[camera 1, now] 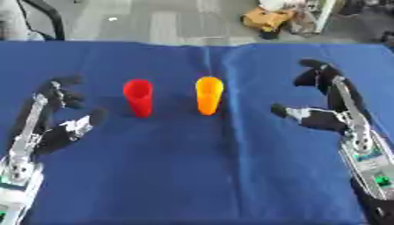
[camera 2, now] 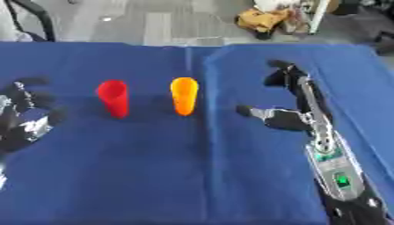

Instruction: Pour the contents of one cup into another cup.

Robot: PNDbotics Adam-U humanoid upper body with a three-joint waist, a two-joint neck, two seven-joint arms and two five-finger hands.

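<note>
Nothing is poured yet: the red cup [camera 1: 138, 97] and orange cup [camera 1: 209, 95] stand upright side by side on the blue cloth [camera 1: 192, 176] (contents unseen), between my spread, empty left hand [camera 1: 60, 121] and right hand [camera 1: 323, 103].

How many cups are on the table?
2: a red cup left of centre and an orange cup beside it on its right, both upright, apart. None appears hidden.
</note>
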